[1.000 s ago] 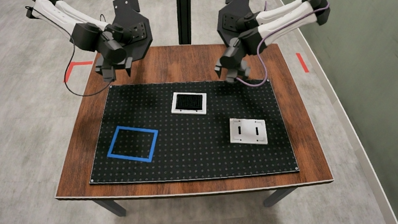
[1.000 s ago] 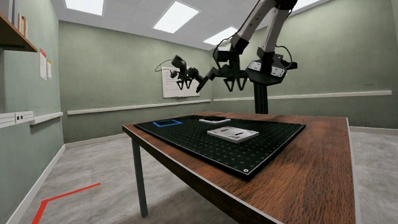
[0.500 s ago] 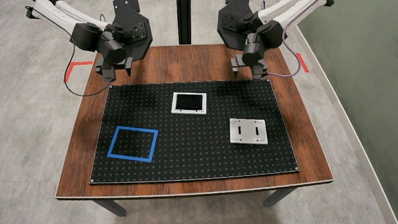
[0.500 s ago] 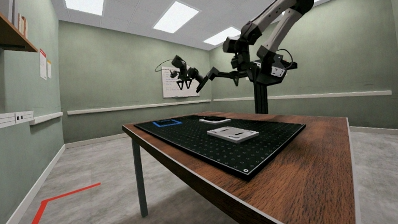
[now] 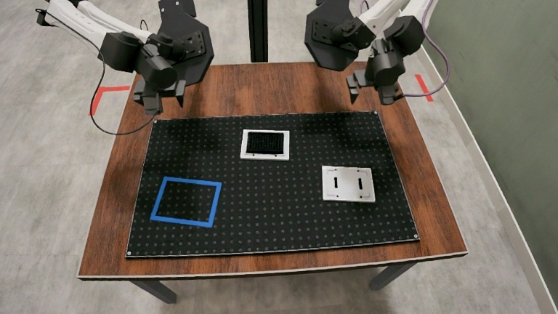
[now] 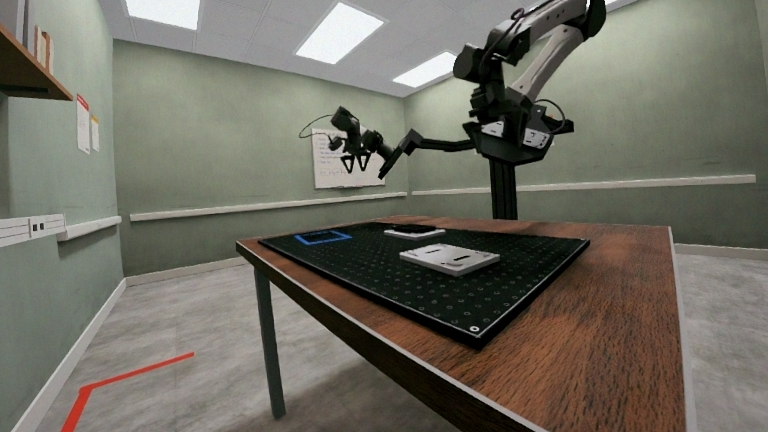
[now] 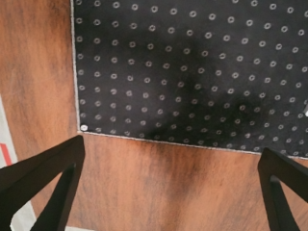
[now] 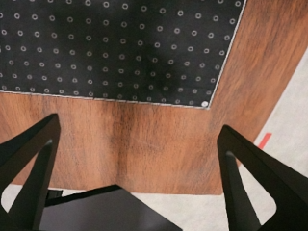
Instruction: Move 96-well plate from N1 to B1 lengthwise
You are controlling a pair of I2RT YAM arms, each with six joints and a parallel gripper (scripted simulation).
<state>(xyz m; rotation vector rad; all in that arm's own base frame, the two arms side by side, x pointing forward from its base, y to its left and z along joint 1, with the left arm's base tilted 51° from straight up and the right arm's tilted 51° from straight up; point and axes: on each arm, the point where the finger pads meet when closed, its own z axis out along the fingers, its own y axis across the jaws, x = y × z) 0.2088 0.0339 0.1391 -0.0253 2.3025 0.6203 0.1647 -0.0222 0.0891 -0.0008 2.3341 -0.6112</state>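
Observation:
The black 96-well plate (image 5: 265,143) (image 6: 414,228) sits in the white middle nest (image 5: 264,157) (image 6: 390,232). N1, the white slotted nest (image 5: 349,189) (image 6: 447,255) at the right in the top view, is empty. B1's blue taped outline (image 5: 192,180) (image 6: 327,240) has nothing inside. My left gripper (image 5: 369,99) (image 7: 172,151) is open and empty, above the table's arm-side edge, behind N1 and away from the plate. My right gripper (image 5: 168,108) (image 6: 356,170) (image 8: 141,127) is open and empty, above the arm-side edge on B1's side. Left fingertips are unclear in the exterior view.
The black perforated board (image 5: 255,219) (image 6: 464,297) lies on the wooden table (image 5: 263,84) (image 6: 617,314) and carries both nests and the outline. The middle nest stands between N1 and B1, closer to the arms. The arms' dark central post (image 5: 256,18) (image 6: 502,192) stands behind the table.

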